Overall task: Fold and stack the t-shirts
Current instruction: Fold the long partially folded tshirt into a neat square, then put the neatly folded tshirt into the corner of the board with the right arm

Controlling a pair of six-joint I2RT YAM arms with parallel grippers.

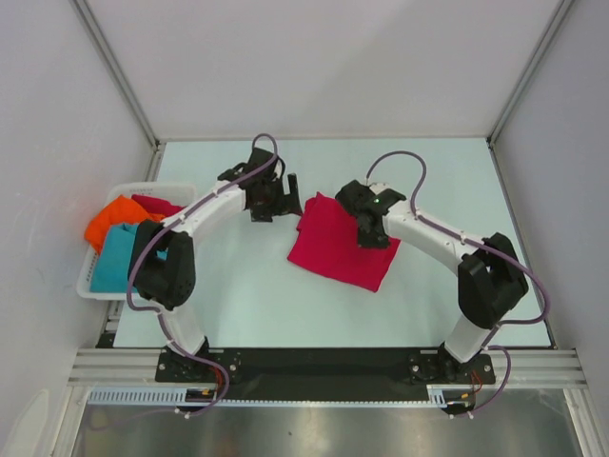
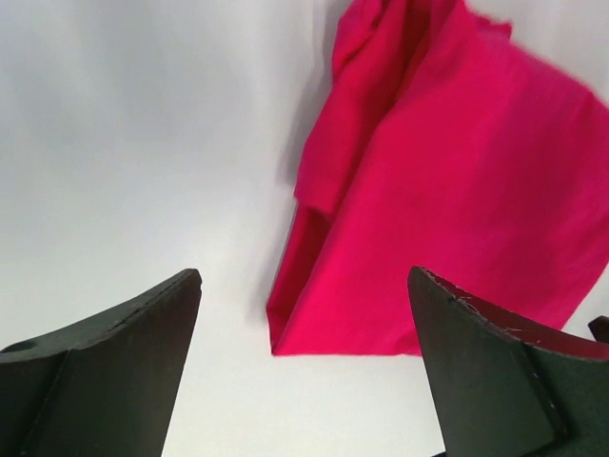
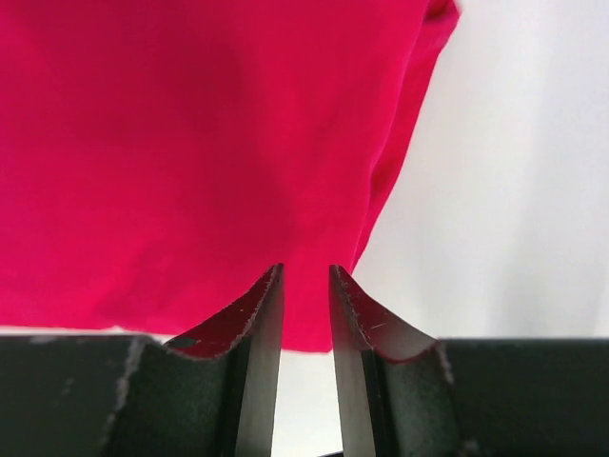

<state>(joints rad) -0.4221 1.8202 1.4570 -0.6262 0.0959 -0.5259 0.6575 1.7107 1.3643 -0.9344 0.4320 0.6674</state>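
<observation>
Crimson cloth lies folded near the middle of the surface point(image 1: 238, 295): one t-shirt point(image 1: 333, 249), a tilted rough rectangle with its long edges running from far left to near right. In my left wrist view its left edge point(image 2: 314, 286) is a doubled fold ending in a sharp near corner, and the far end is rumpled.

My left pincer point(image 1: 278, 204) hangs just beside the shirt's far left corner, apart from it. Its fingers point(image 2: 105, 371) are spread wide with nothing held between them.

My right pincer point(image 1: 373, 234) sits over the shirt's far right part. Its fingers point(image 3: 243, 333) are drawn almost together with only a thin slit between. The tips hang above the red cloth point(image 3: 190, 143) just inside an edge, and they hold nothing.

Bare surface lies on the far side of the shirt, to its right, and on the near side between my two arms.

At the left edge stands a white slotted basket point(image 1: 91, 288) with the orange t-shirt point(image 1: 112, 221), the teal t-shirt point(image 1: 116, 259) and a second crimson t-shirt point(image 1: 157, 204) heaped inside. My left elbow crosses in front of its right side.
</observation>
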